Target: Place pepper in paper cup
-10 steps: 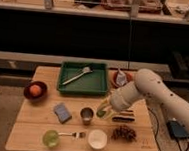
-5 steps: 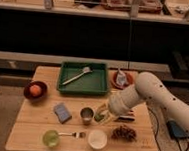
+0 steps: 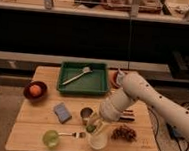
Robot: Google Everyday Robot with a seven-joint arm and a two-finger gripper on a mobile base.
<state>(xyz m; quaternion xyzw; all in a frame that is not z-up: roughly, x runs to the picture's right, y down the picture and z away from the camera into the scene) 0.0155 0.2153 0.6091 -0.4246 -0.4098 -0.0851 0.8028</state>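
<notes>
Wooden table [image 3: 35,122] bears green tray [image 3: 95,83], bowl [image 3: 26,92], sponge [image 3: 62,112], steel cup [image 3: 86,113] and paper cup [image 3: 98,141], the gripper [image 3: 91,126] above it.

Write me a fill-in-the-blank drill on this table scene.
The dark round bowl holds a round ___ fruit.
The flat ___ sponge lies left of the shiny steel cup.
The robot's gripper hangs close to the mouth of the short ___ paper cup.
A pale utensil lies inside the rectangular ___ tray.
Missing words: orange; blue; white; green.
</notes>
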